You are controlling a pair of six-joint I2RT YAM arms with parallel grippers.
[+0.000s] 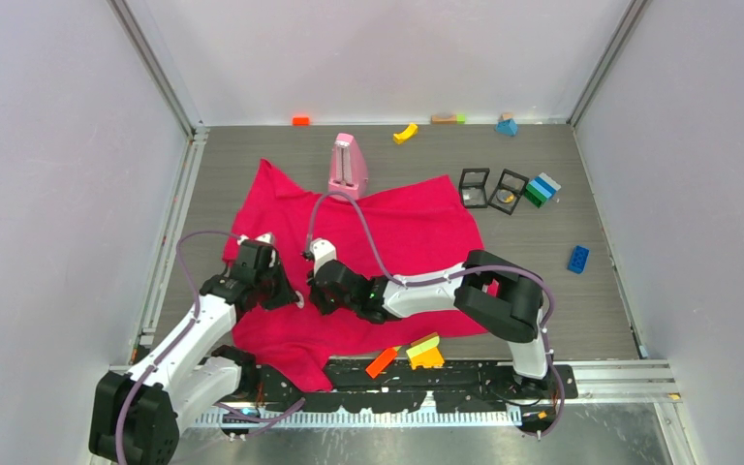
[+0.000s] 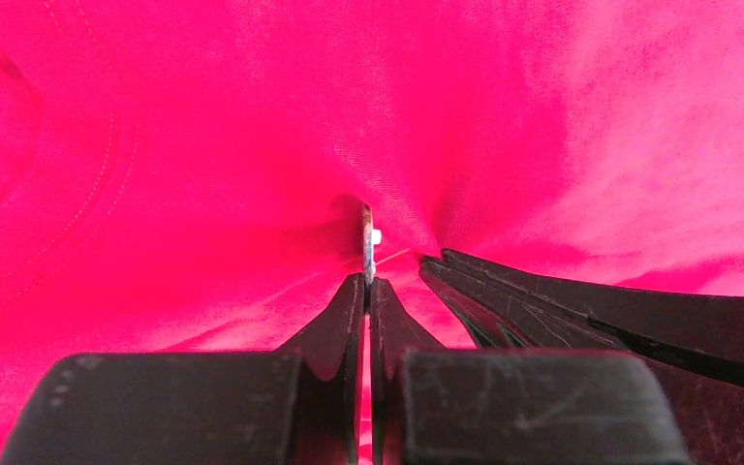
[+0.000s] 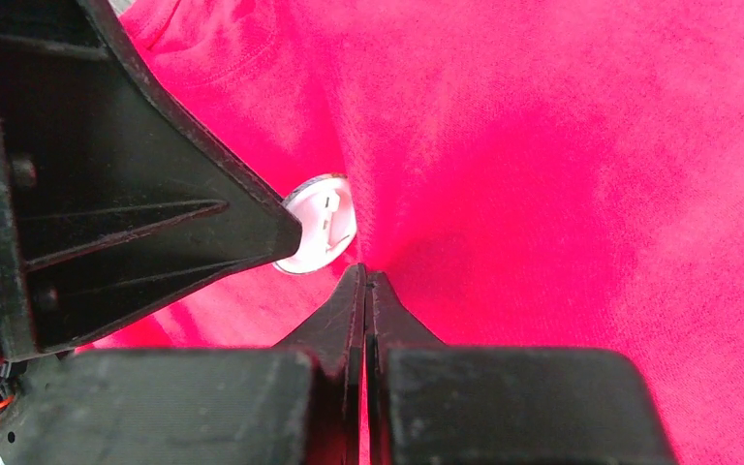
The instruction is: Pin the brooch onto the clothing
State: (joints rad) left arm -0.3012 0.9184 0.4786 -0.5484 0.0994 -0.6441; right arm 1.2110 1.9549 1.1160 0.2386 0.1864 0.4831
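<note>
The crimson-pink T-shirt (image 1: 397,232) lies spread and wrinkled on the grey table; it fills the left wrist view (image 2: 203,145) and the right wrist view (image 3: 562,165). My left gripper (image 1: 294,298) is shut on the brooch, a small round silver-white disc, seen edge-on in the left wrist view (image 2: 367,242) and face-on in the right wrist view (image 3: 320,221). The brooch touches a pucker of the cloth. My right gripper (image 1: 314,292) is shut right beside it, its tips (image 3: 365,275) pinching a fold of the T-shirt. Its fingers (image 2: 581,305) show in the left wrist view.
A pink wedge-shaped object (image 1: 349,165) stands at the shirt's far edge. Two black frames (image 1: 491,189), blue-green blocks (image 1: 542,189) and a blue brick (image 1: 578,259) lie to the right. Orange and yellow blocks (image 1: 417,354) sit by the near rail. Small pieces (image 1: 405,133) line the back wall.
</note>
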